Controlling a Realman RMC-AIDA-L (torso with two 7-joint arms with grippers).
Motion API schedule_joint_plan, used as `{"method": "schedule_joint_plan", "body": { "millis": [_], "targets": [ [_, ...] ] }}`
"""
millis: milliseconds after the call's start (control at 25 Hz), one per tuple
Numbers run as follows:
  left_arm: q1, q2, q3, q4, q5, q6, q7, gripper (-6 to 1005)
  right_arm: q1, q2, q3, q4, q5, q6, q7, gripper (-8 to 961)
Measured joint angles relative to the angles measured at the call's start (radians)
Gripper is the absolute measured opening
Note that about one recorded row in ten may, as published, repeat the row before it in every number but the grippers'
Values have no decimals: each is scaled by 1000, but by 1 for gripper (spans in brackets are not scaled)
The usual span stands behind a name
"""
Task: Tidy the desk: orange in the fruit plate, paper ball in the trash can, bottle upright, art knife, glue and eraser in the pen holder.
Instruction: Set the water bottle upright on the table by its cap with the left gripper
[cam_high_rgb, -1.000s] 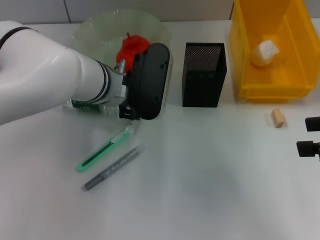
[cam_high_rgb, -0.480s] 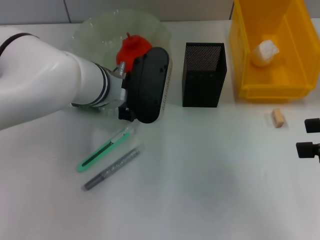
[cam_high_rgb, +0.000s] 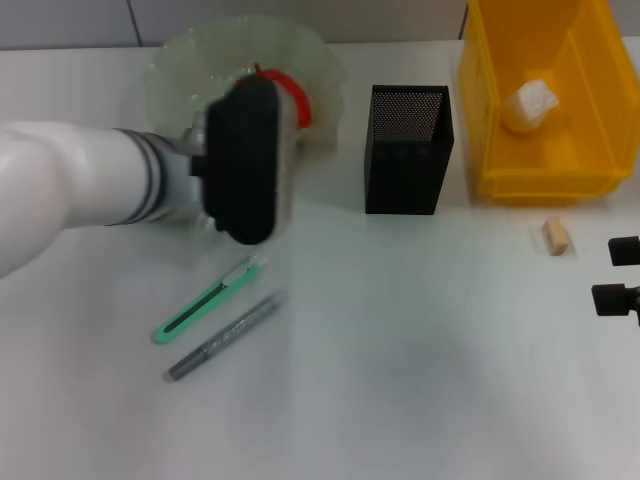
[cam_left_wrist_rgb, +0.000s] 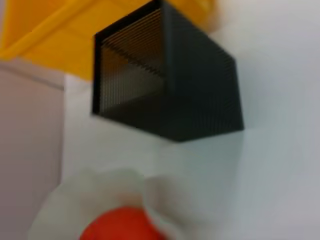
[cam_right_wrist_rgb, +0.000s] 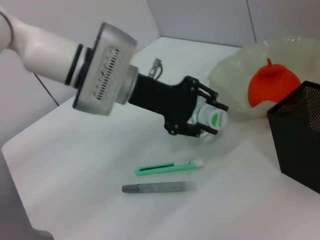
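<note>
My left gripper (cam_right_wrist_rgb: 202, 118) is shut on the clear bottle (cam_right_wrist_rgb: 215, 120) with a green label, in front of the fruit plate (cam_right_wrist_rgb: 235, 80). In the head view the black wrist housing (cam_high_rgb: 243, 160) hides the bottle. The orange (cam_high_rgb: 287, 86) lies in the plate (cam_high_rgb: 180, 65). On the table lie the green art knife (cam_high_rgb: 208, 300) and the grey glue stick (cam_high_rgb: 222, 337). The black mesh pen holder (cam_high_rgb: 406, 150) stands mid-table. The paper ball (cam_high_rgb: 531, 104) sits in the yellow trash can (cam_high_rgb: 590, 110). The eraser (cam_high_rgb: 555, 236) lies in front of it. My right gripper (cam_high_rgb: 620, 274) rests open at the right edge.
The left wrist view shows the pen holder (cam_left_wrist_rgb: 170, 85), the yellow bin (cam_left_wrist_rgb: 55, 40) behind it, and the orange (cam_left_wrist_rgb: 120, 227) close by. The knife (cam_right_wrist_rgb: 170, 167) and glue (cam_right_wrist_rgb: 157, 187) lie close below the left gripper.
The left arm's wrist has swung to the left and turned, so its black housing now covers the plate's front. The right arm and the loose items have not moved.
</note>
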Motion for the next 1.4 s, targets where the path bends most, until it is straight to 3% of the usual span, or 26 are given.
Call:
{"method": "schedule_joint_plan", "body": {
  "millis": [80, 160, 400, 480, 600, 680, 1200, 1280, 1400],
  "targets": [
    [82, 0, -32, 89, 3, 0, 0, 443, 2, 0, 0, 0, 2, -1, 0, 756],
    [120, 0, -52, 129, -1, 0, -1, 443, 7, -1, 0, 0, 2, -3, 0, 756],
    [180, 1, -92, 193, -38, -5, -23, 443, 23, -1, 2, 7, 3, -8, -8, 756],
    [209, 1, -129, 226, -106, -1, -25, 443, 28, -1, 2, 8, 3, -8, -9, 756],
    [215, 1, -141, 234, -126, 0, -26, 443, 36, -2, 4, 8, 0, -9, -9, 756],
    [235, 2, -189, 264, -212, 2, -38, 443, 40, -2, 4, 8, -1, -9, -10, 756],
    [245, 3, -288, 265, -279, 14, -224, 444, 45, -2, 8, 21, -3, -2, -11, 756],
    [246, 3, -377, 269, -399, 58, -227, 444, 49, -2, 9, 29, -4, -1, -11, 756],
    [246, 3, -377, 269, -399, 58, -227, 444, 55, -4, 9, 40, -5, 1, -11, 756]
  ]
}}
